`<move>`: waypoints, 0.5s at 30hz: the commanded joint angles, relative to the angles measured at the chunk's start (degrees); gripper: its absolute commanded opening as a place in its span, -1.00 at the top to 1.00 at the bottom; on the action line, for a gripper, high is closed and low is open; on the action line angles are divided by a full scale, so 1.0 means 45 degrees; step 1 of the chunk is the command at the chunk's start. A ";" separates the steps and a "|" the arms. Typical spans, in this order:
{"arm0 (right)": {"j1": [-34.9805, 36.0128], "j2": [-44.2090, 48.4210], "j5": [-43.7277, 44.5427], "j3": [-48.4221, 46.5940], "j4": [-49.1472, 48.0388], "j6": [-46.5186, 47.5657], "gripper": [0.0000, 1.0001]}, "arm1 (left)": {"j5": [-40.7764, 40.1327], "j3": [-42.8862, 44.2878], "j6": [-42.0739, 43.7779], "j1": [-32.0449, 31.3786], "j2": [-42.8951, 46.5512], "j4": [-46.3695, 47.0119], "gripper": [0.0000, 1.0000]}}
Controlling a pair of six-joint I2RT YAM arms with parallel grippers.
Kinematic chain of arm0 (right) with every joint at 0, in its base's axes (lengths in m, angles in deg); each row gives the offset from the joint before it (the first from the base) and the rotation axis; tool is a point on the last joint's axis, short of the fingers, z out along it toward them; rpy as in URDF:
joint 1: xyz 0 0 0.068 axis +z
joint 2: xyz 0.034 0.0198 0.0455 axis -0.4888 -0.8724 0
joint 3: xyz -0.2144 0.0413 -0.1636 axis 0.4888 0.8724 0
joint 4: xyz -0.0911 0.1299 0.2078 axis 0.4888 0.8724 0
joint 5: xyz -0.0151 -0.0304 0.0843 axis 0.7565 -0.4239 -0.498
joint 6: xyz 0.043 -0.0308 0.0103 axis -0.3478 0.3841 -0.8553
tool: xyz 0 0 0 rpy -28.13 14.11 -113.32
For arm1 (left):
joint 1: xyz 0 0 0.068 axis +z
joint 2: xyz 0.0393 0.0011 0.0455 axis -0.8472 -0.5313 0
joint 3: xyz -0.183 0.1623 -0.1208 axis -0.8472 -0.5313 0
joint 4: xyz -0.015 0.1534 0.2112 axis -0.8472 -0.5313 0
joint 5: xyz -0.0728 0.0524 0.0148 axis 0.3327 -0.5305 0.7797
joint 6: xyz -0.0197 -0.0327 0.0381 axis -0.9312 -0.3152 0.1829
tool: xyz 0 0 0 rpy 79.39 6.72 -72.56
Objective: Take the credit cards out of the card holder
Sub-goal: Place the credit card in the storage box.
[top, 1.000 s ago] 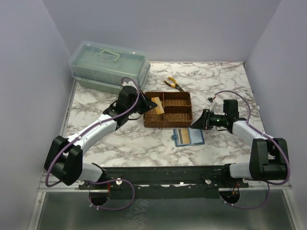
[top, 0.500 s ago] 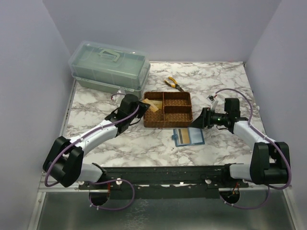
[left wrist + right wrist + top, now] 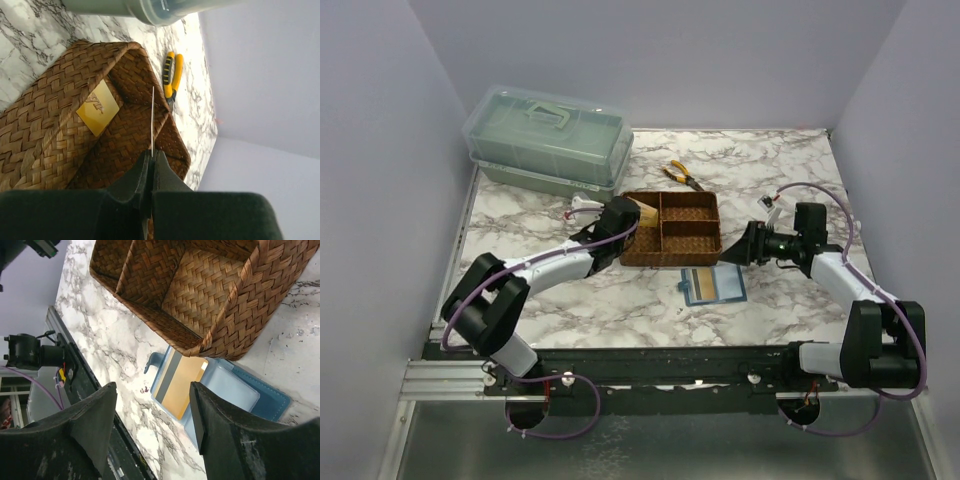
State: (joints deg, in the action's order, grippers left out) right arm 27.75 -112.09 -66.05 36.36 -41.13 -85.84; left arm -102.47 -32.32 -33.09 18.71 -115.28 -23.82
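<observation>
The teal-blue card holder lies open on the table just in front of the woven tray. A gold credit card with a dark stripe lies on its left half. A second gold card lies in the tray's left compartment. My left gripper is shut on a thin pale card, seen edge-on above the tray's inner divider. In the top view the left gripper is at the tray's left end. My right gripper is open and empty, hovering over the card holder at the tray's right front corner.
Yellow-handled pliers lie behind the tray and also show in the left wrist view. A clear green lidded box stands at the back left. Grey walls close in three sides. The arm rail runs along the near edge.
My left arm has swung right, bringing its wrist from beside the tray to over the tray's left end. My right wrist has shifted slightly right and back.
</observation>
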 commanded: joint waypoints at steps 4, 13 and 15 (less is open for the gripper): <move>-0.0219 0.0267 -0.0494 -0.0341 0.0175 0.0078 -0.33 | -0.3180 0.1113 -0.3571 -0.0547 -0.1370 -0.1383 1.00; -0.0436 0.0308 -0.0796 -0.0367 0.0192 0.0014 -0.34 | -0.4297 0.2302 -0.6115 -0.1083 -0.2720 -0.3946 1.00; -0.0439 0.0303 -0.0817 -0.0353 0.0194 0.0029 -0.34 | -0.4525 0.2355 -0.6615 -0.1148 -0.2814 -0.4338 1.00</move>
State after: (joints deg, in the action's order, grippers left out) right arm 26.28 -111.67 -67.87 36.09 -41.07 -85.89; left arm -110.36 -23.01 -45.98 14.38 -126.60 -28.30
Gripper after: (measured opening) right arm 0.669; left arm 0.017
